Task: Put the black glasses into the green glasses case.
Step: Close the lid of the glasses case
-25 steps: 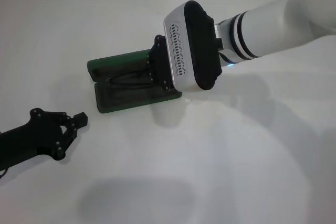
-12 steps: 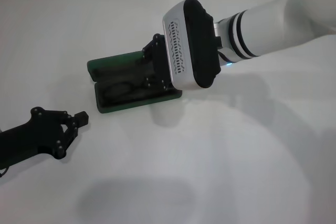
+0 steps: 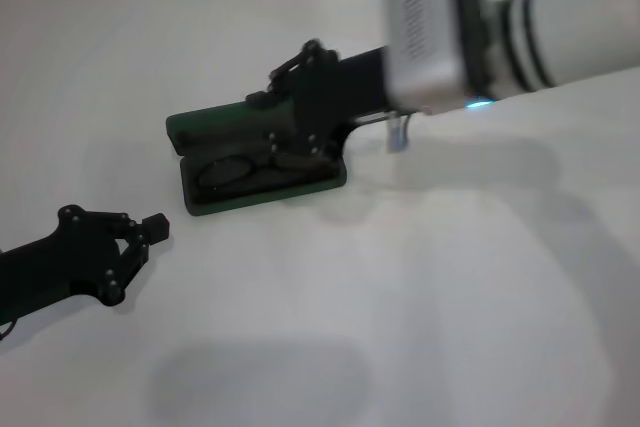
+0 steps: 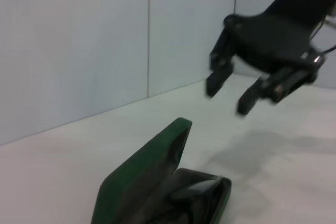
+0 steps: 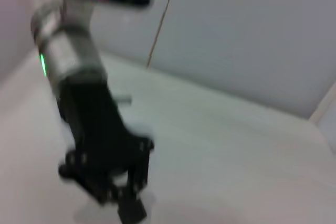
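The green glasses case [image 3: 207, 124] lies open on the white table, its lid tilted up at the back. In the left wrist view the case [image 4: 147, 171] shows with its lid raised. The black glasses [image 3: 238, 166] lie folded in the case's lower half, one oval lens showing. My right gripper [image 3: 277, 127] hangs just above the case's right half. In the left wrist view this right gripper [image 4: 230, 95] is open, with nothing between its fingers [image 4: 216, 81]. My left gripper [image 3: 152, 228] hovers low over the table, in front of the case and to its left.
White tabletop [image 3: 400, 307] stretches in front of and to the right of the case. A tiled wall [image 4: 105, 40] rises behind the table. The right arm's white forearm [image 3: 560, 27] reaches in from the upper right.
My right gripper has opened and lifted up and back to the right, off the case. The glasses now lie uncovered in the case. The left arm has not moved.
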`<state>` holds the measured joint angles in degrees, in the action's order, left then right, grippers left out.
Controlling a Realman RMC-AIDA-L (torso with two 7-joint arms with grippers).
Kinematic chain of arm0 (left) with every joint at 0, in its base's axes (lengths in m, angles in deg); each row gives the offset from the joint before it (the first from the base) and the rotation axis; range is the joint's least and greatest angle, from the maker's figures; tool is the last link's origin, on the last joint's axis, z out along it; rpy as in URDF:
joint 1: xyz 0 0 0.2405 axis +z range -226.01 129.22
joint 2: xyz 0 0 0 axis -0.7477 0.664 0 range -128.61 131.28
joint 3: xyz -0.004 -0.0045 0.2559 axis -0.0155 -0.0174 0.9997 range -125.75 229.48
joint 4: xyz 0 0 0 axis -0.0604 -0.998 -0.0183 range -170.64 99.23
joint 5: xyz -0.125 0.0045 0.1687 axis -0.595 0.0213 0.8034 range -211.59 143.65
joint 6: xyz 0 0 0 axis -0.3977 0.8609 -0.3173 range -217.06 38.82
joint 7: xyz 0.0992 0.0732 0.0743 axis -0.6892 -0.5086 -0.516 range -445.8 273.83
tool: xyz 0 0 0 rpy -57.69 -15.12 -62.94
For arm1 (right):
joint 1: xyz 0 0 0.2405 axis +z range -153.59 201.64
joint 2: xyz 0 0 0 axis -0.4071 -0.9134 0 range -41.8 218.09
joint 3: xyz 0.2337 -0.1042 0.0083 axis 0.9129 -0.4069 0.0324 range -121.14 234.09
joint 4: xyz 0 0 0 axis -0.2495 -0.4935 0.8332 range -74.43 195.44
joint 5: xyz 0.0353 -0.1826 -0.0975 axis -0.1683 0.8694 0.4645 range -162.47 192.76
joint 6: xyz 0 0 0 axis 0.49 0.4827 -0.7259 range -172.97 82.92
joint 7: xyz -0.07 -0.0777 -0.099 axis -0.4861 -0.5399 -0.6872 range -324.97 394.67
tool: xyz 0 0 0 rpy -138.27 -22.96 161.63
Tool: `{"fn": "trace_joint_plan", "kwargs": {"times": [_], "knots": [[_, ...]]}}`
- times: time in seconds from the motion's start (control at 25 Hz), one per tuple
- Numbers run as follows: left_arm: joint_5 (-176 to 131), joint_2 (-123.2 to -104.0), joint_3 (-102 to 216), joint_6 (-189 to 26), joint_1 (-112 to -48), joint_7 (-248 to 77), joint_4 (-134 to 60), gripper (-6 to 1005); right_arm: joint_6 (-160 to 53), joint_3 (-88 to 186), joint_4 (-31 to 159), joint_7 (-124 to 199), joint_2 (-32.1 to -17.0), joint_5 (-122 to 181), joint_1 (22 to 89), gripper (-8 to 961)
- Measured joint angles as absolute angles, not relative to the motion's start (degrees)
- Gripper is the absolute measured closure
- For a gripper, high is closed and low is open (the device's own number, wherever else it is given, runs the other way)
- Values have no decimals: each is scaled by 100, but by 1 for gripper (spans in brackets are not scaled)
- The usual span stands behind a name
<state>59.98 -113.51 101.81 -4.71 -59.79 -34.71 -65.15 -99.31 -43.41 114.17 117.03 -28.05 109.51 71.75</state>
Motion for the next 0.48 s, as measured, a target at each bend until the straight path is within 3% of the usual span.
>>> {"fn": "trace_joint_plan", "kwargs": {"times": [0.48], "knots": [[6037, -11376, 10205, -395, -6152, -3466, -6481, 946, -12638, -1054, 10599, 11167, -2752, 10347, 5908, 519]]}}
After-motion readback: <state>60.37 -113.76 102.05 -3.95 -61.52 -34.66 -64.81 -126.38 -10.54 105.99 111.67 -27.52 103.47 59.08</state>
